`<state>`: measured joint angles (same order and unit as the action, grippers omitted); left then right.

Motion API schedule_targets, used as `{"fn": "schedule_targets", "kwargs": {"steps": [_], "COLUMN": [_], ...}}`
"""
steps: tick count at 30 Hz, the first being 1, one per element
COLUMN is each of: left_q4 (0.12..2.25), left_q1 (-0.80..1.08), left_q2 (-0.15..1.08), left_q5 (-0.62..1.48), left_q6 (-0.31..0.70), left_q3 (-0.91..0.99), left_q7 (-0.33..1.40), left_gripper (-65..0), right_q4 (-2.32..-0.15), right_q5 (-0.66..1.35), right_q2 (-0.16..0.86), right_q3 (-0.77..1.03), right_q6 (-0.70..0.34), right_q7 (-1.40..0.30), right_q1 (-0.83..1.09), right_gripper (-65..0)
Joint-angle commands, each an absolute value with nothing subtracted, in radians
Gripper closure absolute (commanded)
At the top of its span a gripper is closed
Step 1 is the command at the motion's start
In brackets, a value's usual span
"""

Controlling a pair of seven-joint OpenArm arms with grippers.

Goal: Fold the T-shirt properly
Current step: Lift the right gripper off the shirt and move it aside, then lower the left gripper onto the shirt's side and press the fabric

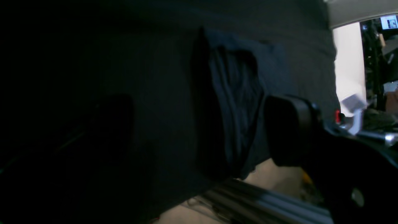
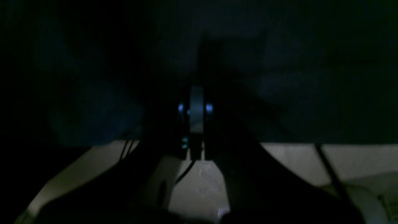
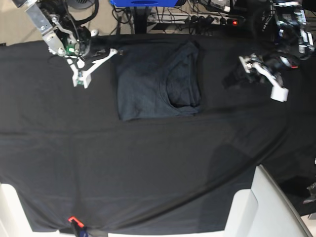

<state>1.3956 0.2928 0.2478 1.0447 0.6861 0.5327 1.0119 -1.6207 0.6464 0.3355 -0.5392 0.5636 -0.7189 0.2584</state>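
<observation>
a small red clip (image 3: 72, 219) sits at the near edge of the black cloth (image 3: 148, 173), and a white panel (image 3: 269, 205) cuts across the near right corner. the wide middle of the cloth shows only soft creases.

farther back lies the shirt (image 3: 158, 81), folded into a compact rectangle, flat on the cloth, a little left of centre and close to the far edge. its neckline curves along the right part of the fold, with a doubled layer there. in the left wrist view the shirt (image 1: 236, 102) shows as a ridged, bunched stack just beyond one dark finger (image 1: 289, 130).

the left gripper (image 3: 236, 79) hangs to the right of the shirt, near it but apart from it, jaws spread and nothing between them. the right gripper (image 3: 101, 52) is at the far left, just beside the shirt's far left corner; whether it touches the fabric cannot be told. its own view is almost black, and its jaws are together, holding nothing that shows.

beyond the far edge are cables (image 3: 207, 12) and a blue frame (image 3: 143, 3).
</observation>
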Motion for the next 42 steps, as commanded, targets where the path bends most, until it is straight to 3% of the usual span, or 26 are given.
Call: {"fn": "schedule_targets", "kwargs": {"steps": [1, 11, 19, 42], "left_q4": [1.403, 1.348, 1.248, 1.205], "left_q1": [0.288, 0.274, 0.226, 0.139], "left_q2": [0.249, 0.130, 0.131, 0.067], "left_q5": [1.040, 0.862, 0.860, 0.745], "left_q6": [0.698, 0.698, 0.698, 0.698], "left_q3": [0.535, 0.538, 0.458, 0.325], "left_q7": [1.001, 0.998, 0.875, 0.869], "left_gripper": [-65.0, -65.0, -65.0, -65.0], "right_q4": [-1.630, -1.627, -1.627, -1.627], "right_q5": [0.641, 0.641, 0.641, 0.641], "right_q2": [0.352, 0.355, 0.355, 0.358], "right_q3": [-0.536, -0.536, -0.536, -0.535], "right_q6": [0.572, 0.572, 0.572, 0.572], "right_q7": [-0.710, -0.707, -0.707, -0.705], "right_q1": [0.254, 0.260, 0.269, 0.275], "right_gripper": [0.0, 0.0, 0.0, 0.0]}}
